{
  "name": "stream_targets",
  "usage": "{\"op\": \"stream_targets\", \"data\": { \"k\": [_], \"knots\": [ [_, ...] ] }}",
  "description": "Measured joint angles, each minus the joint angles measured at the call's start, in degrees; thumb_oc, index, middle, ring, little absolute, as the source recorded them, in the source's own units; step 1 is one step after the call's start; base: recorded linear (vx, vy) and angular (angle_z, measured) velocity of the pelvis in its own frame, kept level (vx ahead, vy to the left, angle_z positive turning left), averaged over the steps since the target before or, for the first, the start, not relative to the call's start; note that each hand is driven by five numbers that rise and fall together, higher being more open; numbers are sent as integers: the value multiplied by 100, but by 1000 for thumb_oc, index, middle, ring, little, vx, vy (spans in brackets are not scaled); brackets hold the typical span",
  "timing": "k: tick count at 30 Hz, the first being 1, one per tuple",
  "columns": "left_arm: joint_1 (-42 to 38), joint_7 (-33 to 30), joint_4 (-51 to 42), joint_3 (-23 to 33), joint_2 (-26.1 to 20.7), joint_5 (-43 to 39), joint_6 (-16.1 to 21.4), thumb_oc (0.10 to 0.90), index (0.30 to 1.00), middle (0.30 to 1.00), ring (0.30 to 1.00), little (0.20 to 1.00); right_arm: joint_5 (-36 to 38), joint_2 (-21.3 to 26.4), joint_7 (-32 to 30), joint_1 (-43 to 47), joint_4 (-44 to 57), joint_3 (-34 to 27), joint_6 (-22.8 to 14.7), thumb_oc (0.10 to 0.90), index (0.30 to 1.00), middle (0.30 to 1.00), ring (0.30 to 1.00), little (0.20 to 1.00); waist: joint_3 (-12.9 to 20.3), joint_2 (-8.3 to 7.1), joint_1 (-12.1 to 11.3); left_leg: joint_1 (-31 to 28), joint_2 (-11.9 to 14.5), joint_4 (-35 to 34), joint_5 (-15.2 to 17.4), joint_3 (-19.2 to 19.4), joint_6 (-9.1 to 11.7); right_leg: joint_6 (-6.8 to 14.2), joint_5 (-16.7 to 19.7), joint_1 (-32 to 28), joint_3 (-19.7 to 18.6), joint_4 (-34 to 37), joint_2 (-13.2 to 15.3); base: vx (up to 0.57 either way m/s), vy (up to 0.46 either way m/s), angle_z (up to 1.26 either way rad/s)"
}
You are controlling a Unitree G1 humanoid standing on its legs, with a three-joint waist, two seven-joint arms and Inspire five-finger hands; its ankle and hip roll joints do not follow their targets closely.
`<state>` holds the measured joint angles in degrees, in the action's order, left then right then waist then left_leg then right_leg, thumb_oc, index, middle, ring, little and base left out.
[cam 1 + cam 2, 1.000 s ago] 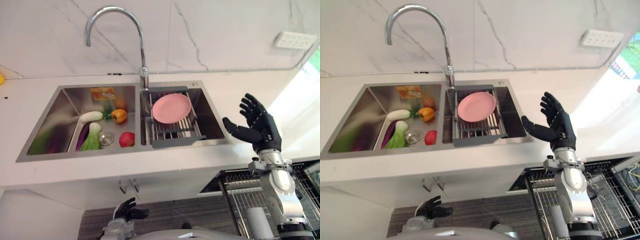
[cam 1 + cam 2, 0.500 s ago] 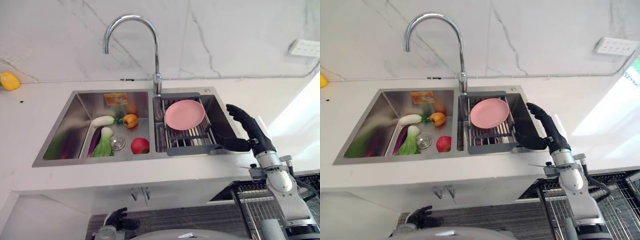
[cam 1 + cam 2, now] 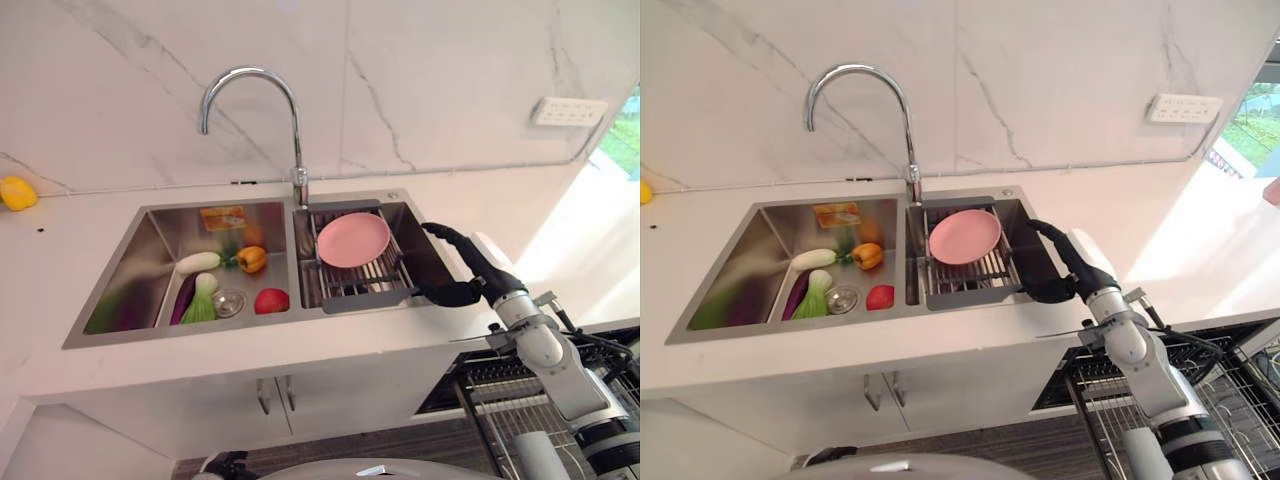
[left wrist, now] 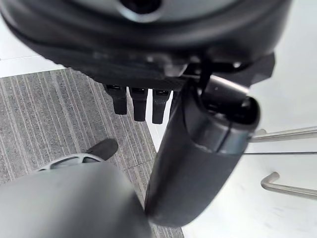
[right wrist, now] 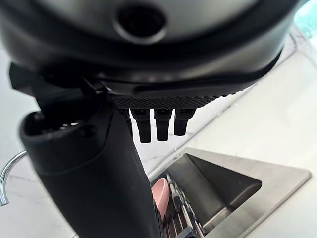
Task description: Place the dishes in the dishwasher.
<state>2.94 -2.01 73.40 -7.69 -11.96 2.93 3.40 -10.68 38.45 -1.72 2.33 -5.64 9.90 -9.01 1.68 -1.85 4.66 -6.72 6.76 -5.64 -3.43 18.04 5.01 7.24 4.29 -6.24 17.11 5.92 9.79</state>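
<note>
Task barely begun: the pink plate (image 3: 352, 239) lies on the rack (image 3: 357, 283) in the sink (image 3: 130, 275), just beyond the right hand's (image 3: 468, 277) fingertips; fingers extended side by side, holding nothing; the plate is round, without long axis, face tilted up; dishwasher basket (image 3: 1110, 385) awaits, low behind the hand.

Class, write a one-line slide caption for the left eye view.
Right hand open beside the sink, near the pink plate on its rack.
</note>
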Motion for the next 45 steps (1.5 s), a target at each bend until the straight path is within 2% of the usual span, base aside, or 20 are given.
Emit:
{"op": "stream_targets", "data": {
  "k": [3, 5, 20, 26, 28, 45],
  "knots": [
    [-22, 3, 0, -4, -2, 1, -18, 800, 900, 900, 900, 900, -165, 13, 45, 369, -332, 304, 38, 800, 900, 900, 900, 900, -3, -5, -141, 40, 4, 0, -9, -32, -1, -5, 4, 5, 26, 0, -4, 2, -2, 3],
    [-22, -7, -5, -4, -4, -4, -11, 800, 900, 900, 900, 900, -279, 16, 44, 660, -684, 500, 48, 800, 900, 900, 900, 900, -5, -12, -114, 73, -3, 2, -19, -69, -7, -6, 5, 21, 56, -1, -2, 11, 12, 9],
    [-189, -11, -18, -112, -15, -14, 31, 800, 900, 900, 900, 900, -558, 14, -362, 1720, -2195, 953, 317, 800, 900, 900, 900, 900, -177, -41, -390, 191, -12, 3, -57, -286, -15, -5, 4, -5, 295, -1, 0, 5, 7, 8],
    [-226, -49, -25, -134, -23, -5, 33, 800, 900, 900, 900, 900, -734, -44, -431, 1843, -2366, 1057, 347, 800, 900, 900, 900, 900, -223, -65, -442, 203, -15, 4, -64, -315, -16, -6, 5, -10, 317, -3, -6, 2, 6, 2],
    [-230, -62, -117, -290, -68, 3, 35, 800, 900, 900, 900, 900, -747, -99, -499, 2041, -2569, 1257, 372, 800, 900, 900, 900, 900, -282, -88, -457, 212, -14, 4, -65, -338, -16, -6, 5, -17, 342, -2, -1, 16, 1, 5],
    [-338, -305, -197, -547, -121, 346, 41, 800, 900, 900, 900, 900, -1456, -308, -968, 2073, -2569, 1294, 521, 800, 900, 900, 900, 900, -391, -178, -526, 254, -8, 20, -72, -500, -12, -11, 10, -85, 517, -21, -14, 12, -2, 5]
  ]
}}
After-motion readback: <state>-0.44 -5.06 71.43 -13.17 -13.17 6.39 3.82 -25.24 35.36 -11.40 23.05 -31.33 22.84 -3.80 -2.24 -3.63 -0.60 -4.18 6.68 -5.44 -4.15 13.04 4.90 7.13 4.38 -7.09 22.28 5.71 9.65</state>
